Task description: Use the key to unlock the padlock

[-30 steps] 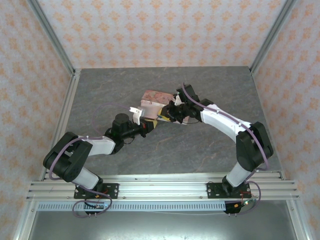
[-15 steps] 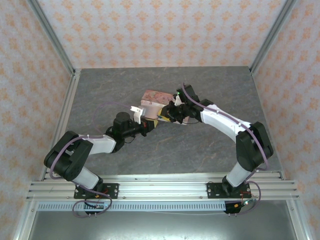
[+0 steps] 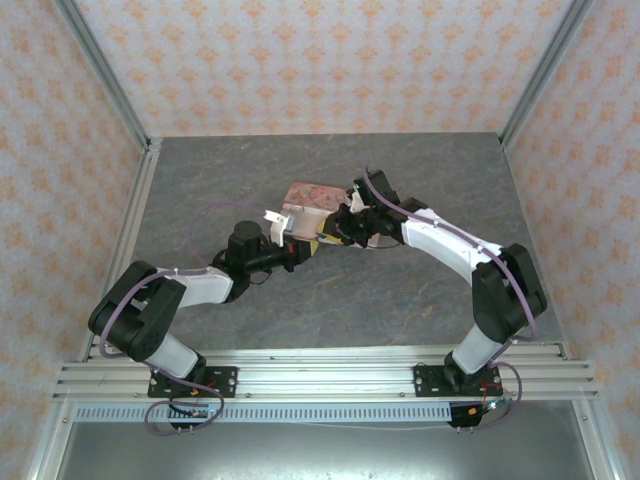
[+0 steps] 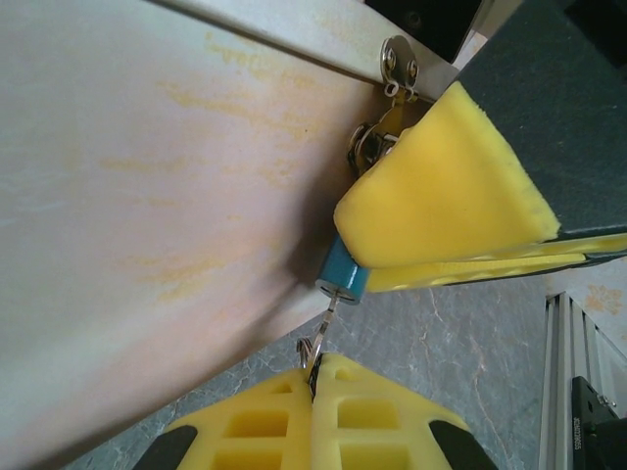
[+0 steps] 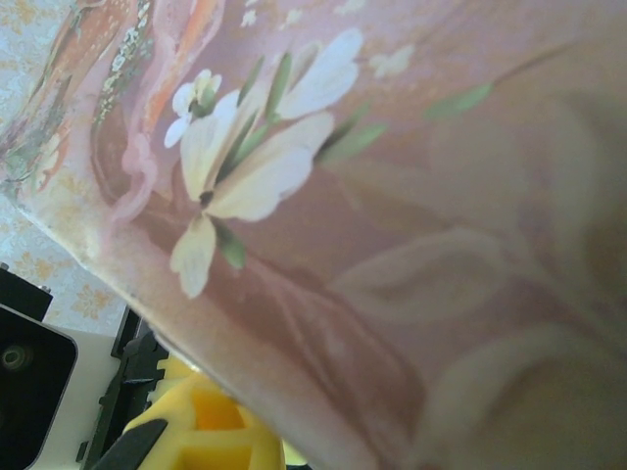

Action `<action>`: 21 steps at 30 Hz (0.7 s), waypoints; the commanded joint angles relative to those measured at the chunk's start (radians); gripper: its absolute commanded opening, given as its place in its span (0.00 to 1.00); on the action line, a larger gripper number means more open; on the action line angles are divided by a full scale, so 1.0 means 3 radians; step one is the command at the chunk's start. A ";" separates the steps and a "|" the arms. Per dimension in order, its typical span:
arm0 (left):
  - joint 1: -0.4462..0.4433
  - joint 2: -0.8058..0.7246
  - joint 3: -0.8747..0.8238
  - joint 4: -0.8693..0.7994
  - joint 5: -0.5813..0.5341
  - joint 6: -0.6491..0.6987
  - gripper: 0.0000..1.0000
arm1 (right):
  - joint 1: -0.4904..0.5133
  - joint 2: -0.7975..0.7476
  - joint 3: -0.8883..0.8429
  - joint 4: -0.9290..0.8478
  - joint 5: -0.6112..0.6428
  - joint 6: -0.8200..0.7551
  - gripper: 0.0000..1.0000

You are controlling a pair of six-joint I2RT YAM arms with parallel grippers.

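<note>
The tiny teal-blue padlock [image 4: 342,278] hangs from the metal clasp [image 4: 394,70] on the side of the pink tin [image 4: 147,196]. My right gripper [image 4: 365,268] is shut on the padlock, its yellow pads [image 4: 441,196] covering the padlock's upper part. A small silver key [image 4: 327,323] sticks into the padlock's lower face. My left gripper [image 4: 315,366] is shut on the key's head just below. In the top view the left gripper [image 3: 303,243] and right gripper [image 3: 331,231] meet at the near side of the tin [image 3: 311,194].
The tin's flowered lid [image 5: 392,196] sits very close to the right wrist camera, with one yellow finger [image 5: 201,421] showing beneath it. Grey marble-patterned table [image 3: 400,290] surrounds the tin, with patterned walls and metal posts at its edges.
The left arm's wrist and forearm have shifted slightly right and toward the tin. The right arm and the tin have held still.
</note>
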 commanded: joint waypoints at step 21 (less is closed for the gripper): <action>-0.0393 0.0411 0.0127 0.0079 -0.0331 0.0294 0.00 | 0.0038 0.0219 -0.0500 0.0745 -0.0286 0.0159 0.00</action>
